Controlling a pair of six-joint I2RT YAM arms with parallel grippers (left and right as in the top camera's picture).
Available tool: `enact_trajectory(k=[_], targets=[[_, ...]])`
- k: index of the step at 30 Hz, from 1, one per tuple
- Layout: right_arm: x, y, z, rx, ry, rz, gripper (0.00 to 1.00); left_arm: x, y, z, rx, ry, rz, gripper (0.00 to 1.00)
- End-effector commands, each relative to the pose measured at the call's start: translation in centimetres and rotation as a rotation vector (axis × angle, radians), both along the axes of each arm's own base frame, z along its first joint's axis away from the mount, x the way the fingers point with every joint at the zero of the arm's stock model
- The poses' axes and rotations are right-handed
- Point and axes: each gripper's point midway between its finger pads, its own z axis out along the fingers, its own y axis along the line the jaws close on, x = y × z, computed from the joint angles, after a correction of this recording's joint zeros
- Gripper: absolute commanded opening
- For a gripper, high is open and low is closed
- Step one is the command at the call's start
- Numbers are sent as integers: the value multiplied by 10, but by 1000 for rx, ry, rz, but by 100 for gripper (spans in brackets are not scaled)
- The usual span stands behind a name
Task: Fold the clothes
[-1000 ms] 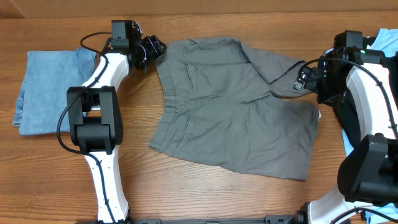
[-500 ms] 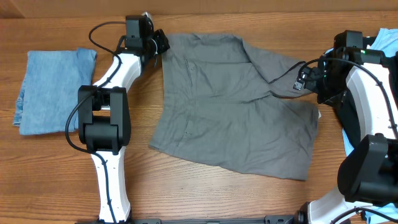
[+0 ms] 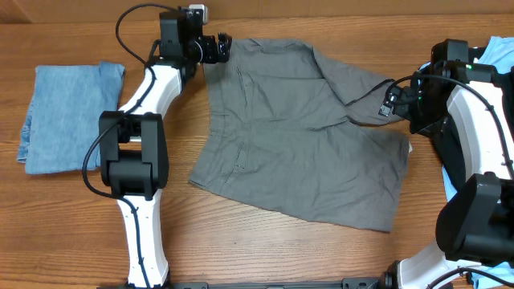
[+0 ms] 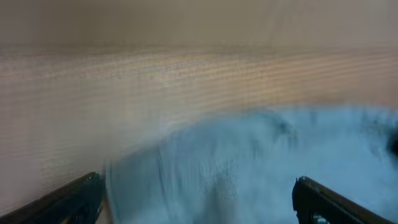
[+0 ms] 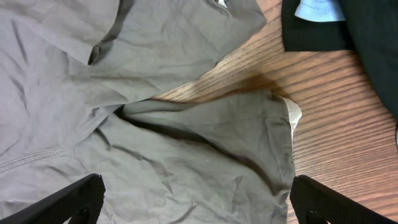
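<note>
A large grey garment (image 3: 297, 136), shorts with stitched seams, lies spread flat in the middle of the wooden table. My left gripper (image 3: 221, 46) is at its far left corner by the waistband. In the blurred left wrist view its fingers (image 4: 199, 199) stand wide apart over bluish-grey cloth (image 4: 249, 162). My right gripper (image 3: 391, 103) hovers over the garment's right leg. In the right wrist view the open fingers (image 5: 199, 199) frame crumpled grey cloth (image 5: 155, 124) with nothing between them.
A folded denim-blue garment (image 3: 68, 116) lies at the table's left. A black garment (image 5: 354, 31) with a light blue piece (image 5: 317, 9) on it lies by the right arm. Light blue cloth (image 3: 498, 52) shows at the far right edge.
My left gripper has swung right and towards the far edge, up off the grey garment's top left corner. The garment's left edge shifted slightly. The right arm has not moved.
</note>
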Motion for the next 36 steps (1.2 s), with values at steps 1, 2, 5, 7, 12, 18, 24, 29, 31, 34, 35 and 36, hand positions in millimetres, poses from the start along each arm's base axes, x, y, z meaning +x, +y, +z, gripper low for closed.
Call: enact_trajectory(k=[1,2,5,7,12,18,24,29,31,34,35,36], targets=[[6,-2,6,1,-23,0,100,-31,2,81,14,9,-28,100],[6,-2,6,1,-23,0,100,-46,4,86,17,61,-26,100],[6,-2,6,1,-23,0,100,-95,14,98,66,205,-42,100],[6,-2,6,1,-24,0,100,-142,25,95,114,363,-42,100],[6,-2,6,1,-23,1,100,-231,37,56,203,739,-76,100],[6,-2,6,1,-23,0,100,-288,36,5,265,959,-118,99],[6,-2,6,1,-23,0,100,-324,25,-33,298,1046,-178,98],[6,-2,6,1,-24,0,100,-331,26,-59,314,1046,-140,98],[6,-2,6,1,-23,0,100,-330,35,-65,354,1042,-102,98],[6,-2,6,1,-23,0,100,-334,37,-70,365,1045,-99,94],[6,-2,6,1,-23,0,100,-335,36,-72,366,1048,-101,94],[6,-2,6,1,-23,0,100,-337,36,-73,369,1052,-104,94]])
